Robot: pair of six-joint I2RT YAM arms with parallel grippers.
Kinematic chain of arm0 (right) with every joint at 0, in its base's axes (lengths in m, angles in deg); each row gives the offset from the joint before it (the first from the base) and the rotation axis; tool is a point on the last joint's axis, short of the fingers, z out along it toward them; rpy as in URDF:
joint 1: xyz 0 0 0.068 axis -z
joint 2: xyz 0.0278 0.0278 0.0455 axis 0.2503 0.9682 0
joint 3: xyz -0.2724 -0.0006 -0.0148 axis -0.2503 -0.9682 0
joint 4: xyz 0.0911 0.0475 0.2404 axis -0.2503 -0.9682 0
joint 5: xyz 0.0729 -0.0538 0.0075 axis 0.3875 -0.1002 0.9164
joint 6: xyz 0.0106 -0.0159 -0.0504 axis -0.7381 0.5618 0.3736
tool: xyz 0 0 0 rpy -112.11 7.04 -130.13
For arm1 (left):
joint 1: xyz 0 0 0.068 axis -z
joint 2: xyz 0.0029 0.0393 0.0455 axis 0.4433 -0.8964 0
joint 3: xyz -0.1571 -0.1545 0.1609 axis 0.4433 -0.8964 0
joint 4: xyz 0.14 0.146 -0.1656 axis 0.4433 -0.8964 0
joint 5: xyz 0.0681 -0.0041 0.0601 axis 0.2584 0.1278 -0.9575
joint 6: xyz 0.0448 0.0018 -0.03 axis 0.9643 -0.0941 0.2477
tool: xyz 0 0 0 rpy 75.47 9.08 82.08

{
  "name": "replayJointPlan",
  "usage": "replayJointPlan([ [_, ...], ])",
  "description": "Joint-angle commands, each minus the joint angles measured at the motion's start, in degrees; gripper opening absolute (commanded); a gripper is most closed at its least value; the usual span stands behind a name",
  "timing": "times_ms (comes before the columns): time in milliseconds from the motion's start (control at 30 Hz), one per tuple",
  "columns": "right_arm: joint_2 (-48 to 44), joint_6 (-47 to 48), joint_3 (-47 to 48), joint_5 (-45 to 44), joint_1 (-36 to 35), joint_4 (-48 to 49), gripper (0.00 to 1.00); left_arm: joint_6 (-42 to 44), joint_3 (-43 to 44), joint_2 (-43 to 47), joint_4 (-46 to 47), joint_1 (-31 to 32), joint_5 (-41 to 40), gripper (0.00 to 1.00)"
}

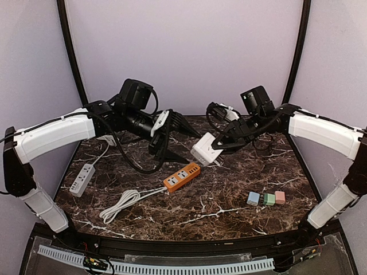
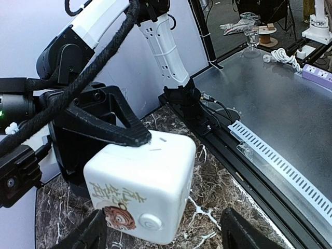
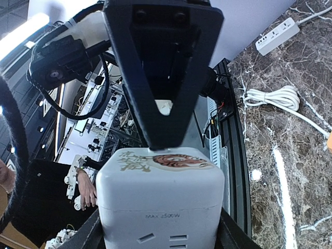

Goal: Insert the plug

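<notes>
Top external view: the right gripper (image 1: 215, 145) is clamped on the white cube adapter (image 1: 203, 152), holding it in the air over the back-middle of the worktop (image 1: 241, 183), just behind the orange power strip (image 1: 182, 176) lying near the centre. The left gripper (image 1: 192, 148) reaches in from the other side, jaws apart and flanking the cube; whether its pads touch cannot be told.

The risk, by the look of it, lies in the plastic. The adapter is glossy and smooth with rounded corners, so an off-centre or shared grip could let it twist or drop onto the hard top. The strip is a light, loose bar trailing a coiled white cable (image 1: 120, 203), and a slanted push would likely shove it aside rather than seat the pins.

The left wrist view shows a cartoon sticker and a round button on the cube's face, under a matte black, ribbed finger (image 2: 111, 129). The top is dark brown, marble-patterned and veined white. A white power strip (image 1: 82, 179) lies by the left edge, and three small pastel blocks (image 1: 266, 198) sit toward the right.
</notes>
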Motion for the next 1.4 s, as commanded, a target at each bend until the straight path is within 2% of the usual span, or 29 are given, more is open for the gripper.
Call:
replayJointPlan([
  [0, 1.32, 1.01, 2.65, 2.46, -1.50, 0.95, 0.09, -3.30, 2.62, -1.50, 1.50, 0.50, 4.63, 0.75],
  [467, 3.68, 5.95, 5.89, 3.69, -3.50, -4.17, 0.09, -5.44, 3.30, -3.96, 2.62, 2.53, 7.17, 0.73],
  [700, 4.53, 9.66, 7.27, 4.29, -4.13, -8.44, 0.09, -4.56, 5.12, -5.52, 1.93, 3.35, 7.31, 0.68],
  [767, 4.56, 10.14, 7.30, 4.37, -4.22, -9.02, 0.09, -4.38, 5.53, -5.84, 1.71, 3.50, 7.39, 0.65],
  [833, 4.61, 10.48, 7.38, 4.38, -4.22, -9.29, 0.09, -4.35, 5.81, -6.03, 1.59, 3.65, 7.51, 0.57],
  [867, 4.69, 10.57, 7.57, 4.38, -4.27, -9.43, 0.09, -4.34, 5.92, -6.15, 1.58, 3.83, 7.55, 0.50],
  [1000, 5.35, 10.92, 8.41, 4.31, -4.31, -9.66, 0.10, -4.20, 5.99, -6.58, 1.10, 4.27, 7.37, 0.34],
  [1100, 5.75, 11.29, 9.11, 3.55, -4.35, -10.15, 0.10, -4.02, 6.04, -6.61, 0.82, 4.42, 7.06, 0.29],
  [1200, 5.61, 12.11, 9.28, 1.66, -4.18, -10.82, 0.17, -3.12, 6.74, -6.61, -0.66, 4.40, 6.51, 0.18],
  [1267, 5.24, 12.52, 8.99, 0.12, -4.23, -11.40, 0.35, -2.67, 7.26, -6.57, -1.76, 4.39, 6.05, 0.12],
  [1367, 4.33, 13.05, 8.34, -2.17, -3.86, -12.01, 0.52, -2.62, 7.29, -6.04, -2.61, 4.37, 5.15, 0.04],
])
